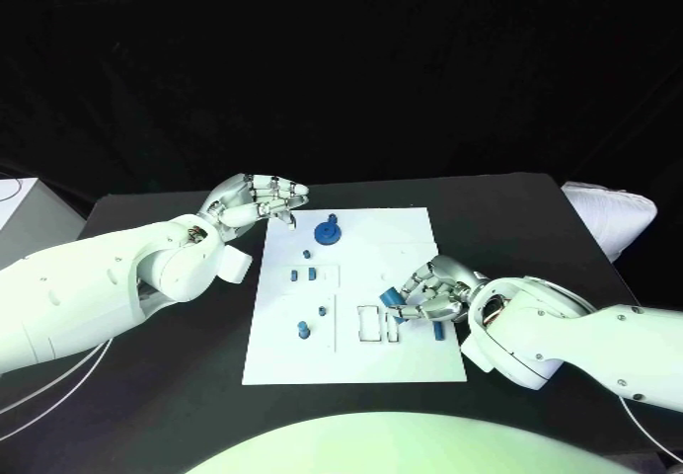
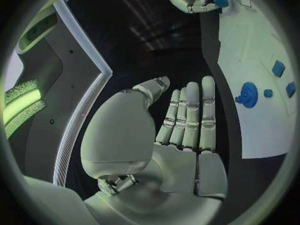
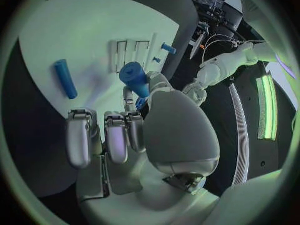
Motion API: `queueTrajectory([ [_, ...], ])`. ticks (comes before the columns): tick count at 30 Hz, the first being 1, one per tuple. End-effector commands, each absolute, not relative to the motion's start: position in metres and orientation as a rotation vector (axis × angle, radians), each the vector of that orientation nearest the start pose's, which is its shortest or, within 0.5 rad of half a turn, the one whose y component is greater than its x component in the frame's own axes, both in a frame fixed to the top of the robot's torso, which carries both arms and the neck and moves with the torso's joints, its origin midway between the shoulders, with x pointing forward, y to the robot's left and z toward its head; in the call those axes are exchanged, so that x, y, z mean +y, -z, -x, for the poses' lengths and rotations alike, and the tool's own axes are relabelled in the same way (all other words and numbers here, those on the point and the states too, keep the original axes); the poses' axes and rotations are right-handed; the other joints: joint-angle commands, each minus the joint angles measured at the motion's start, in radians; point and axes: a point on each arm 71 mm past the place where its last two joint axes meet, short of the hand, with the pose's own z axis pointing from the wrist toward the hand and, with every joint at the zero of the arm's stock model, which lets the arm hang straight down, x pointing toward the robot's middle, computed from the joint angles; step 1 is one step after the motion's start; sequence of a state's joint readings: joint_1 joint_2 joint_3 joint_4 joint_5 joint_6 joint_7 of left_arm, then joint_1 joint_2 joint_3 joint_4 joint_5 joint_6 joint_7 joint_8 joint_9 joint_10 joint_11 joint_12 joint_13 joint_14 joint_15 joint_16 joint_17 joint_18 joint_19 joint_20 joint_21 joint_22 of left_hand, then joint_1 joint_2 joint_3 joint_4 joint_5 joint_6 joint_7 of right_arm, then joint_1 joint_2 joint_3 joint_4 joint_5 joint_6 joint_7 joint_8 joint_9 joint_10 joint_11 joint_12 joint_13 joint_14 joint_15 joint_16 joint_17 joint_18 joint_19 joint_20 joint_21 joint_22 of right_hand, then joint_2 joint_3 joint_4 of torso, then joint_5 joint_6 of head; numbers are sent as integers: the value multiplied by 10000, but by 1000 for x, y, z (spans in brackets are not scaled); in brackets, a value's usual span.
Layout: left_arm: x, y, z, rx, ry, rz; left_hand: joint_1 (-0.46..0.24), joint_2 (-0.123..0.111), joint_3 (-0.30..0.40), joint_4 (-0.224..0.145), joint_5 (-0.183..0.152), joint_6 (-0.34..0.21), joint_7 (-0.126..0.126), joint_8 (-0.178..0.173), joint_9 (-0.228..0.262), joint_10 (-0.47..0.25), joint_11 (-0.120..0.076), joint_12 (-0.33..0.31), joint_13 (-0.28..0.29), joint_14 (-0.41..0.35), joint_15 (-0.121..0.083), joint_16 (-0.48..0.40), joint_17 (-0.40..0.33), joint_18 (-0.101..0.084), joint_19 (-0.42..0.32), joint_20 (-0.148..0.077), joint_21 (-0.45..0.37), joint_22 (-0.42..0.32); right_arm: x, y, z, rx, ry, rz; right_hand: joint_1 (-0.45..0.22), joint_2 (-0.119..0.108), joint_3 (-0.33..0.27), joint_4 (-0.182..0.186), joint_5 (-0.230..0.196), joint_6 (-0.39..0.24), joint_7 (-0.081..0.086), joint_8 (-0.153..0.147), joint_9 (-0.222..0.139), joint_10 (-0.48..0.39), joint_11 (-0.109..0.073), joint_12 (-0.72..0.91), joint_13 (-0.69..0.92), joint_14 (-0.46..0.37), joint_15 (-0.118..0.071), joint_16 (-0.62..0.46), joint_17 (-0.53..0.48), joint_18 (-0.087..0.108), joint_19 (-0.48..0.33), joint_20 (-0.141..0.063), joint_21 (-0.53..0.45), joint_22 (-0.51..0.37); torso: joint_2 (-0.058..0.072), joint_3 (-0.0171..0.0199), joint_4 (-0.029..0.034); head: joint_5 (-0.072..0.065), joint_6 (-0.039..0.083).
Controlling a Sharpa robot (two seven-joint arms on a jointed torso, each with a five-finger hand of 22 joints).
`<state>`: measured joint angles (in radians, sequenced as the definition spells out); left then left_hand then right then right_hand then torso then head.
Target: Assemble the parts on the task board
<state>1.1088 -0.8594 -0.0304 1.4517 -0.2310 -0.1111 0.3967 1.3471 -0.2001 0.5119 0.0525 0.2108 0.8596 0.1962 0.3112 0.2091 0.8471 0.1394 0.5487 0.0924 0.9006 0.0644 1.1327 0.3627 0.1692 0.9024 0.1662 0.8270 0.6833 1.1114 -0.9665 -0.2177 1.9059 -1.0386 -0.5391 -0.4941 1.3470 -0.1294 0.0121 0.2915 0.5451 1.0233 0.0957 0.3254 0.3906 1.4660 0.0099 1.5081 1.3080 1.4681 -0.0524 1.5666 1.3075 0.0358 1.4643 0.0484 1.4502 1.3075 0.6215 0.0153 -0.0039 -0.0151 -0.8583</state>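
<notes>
The white task board lies mid-table. My right hand hovers over its near right part and pinches a short blue cylinder just above the rectangular slots. The right wrist view shows that cylinder between the fingertips, with a blue bar lying flat on the board beside it. My left hand is at the board's far left corner with straight fingers, holding nothing. A round blue part with a knob stands close to it.
Several small blue pieces sit along the board's left half, and one more lies nearer me. The blue bar lies right of the slots. A white object rests at the table's far right edge.
</notes>
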Motion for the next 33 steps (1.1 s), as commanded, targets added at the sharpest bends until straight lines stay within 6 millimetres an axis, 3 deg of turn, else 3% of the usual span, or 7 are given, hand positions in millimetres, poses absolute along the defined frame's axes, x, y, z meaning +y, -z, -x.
queueTrajectory([
  [1,221,219,-478,16094,16015,9064,-63,39,-37,41,17,-31,-71,67,-10,-53,-5,32,-15,-4,83,-22,-8,142,49,9,-34,-9,-179,266,-360,21453,-6468,-5105,-396,100,145,15,-77,269,-156,59,-9,495,-52,2,1831,1027,-77,42,2633,-136,833,-55,-33,2339,0,10,11,34,-49],
  [4,220,219,-478,16115,16026,9068,-63,39,-37,41,17,-31,-71,67,-10,-53,-5,32,-15,-4,83,-22,-8,142,49,9,-34,-9,-174,268,-360,21753,-6461,-4919,-644,100,257,16,-170,369,-198,107,-8,535,-89,29,1885,1027,-106,42,2633,-134,829,-72,-37,2337,16,15,-26,40,-45],
  [8,219,219,-478,16116,16064,9054,-63,39,-37,41,17,-31,-71,67,-10,-53,-5,32,-15,-4,83,-22,-8,142,49,9,-34,-9,-168,273,-361,22091,-6363,-4747,-833,108,356,13,-282,462,-240,161,-1,611,-122,103,1993,1027,-133,42,2633,-139,833,-91,-4,2344,2,22,6,52,-74],
  [12,219,219,-477,16118,16075,9050,-63,39,-37,41,17,-31,-71,67,-10,-53,-5,32,-15,-4,83,-22,-8,142,49,9,-34,-9,-165,278,-360,22351,-6244,-4670,-1063,110,452,17,-426,527,-271,208,1,655,-151,141,2056,1027,-160,42,2633,-139,832,-115,2,2344,12,35,-17,92,-79],
  [21,219,219,-477,16133,16084,9050,-56,47,-41,56,19,-29,-73,82,-14,-69,-4,38,-22,-11,83,-20,-6,143,59,9,-57,-24,-160,282,-359,22551,-6200,-4515,-1310,144,553,14,-496,640,-324,303,24,682,-193,160,2094,1027,-192,42,2633,-141,834,-140,21,2348,8,19,-10,111,-144],
  [33,219,219,-477,16139,16072,9057,-60,53,-45,67,19,-23,-74,90,-14,-73,-4,41,-25,-13,84,-19,-5,143,62,10,-65,-29,-158,281,-362,22169,-6137,-4550,-1459,153,608,18,-490,661,-341,338,31,707,-212,182,2129,1027,-212,42,2633,-149,843,-158,68,2358,8,13,-14,134,-144],
])
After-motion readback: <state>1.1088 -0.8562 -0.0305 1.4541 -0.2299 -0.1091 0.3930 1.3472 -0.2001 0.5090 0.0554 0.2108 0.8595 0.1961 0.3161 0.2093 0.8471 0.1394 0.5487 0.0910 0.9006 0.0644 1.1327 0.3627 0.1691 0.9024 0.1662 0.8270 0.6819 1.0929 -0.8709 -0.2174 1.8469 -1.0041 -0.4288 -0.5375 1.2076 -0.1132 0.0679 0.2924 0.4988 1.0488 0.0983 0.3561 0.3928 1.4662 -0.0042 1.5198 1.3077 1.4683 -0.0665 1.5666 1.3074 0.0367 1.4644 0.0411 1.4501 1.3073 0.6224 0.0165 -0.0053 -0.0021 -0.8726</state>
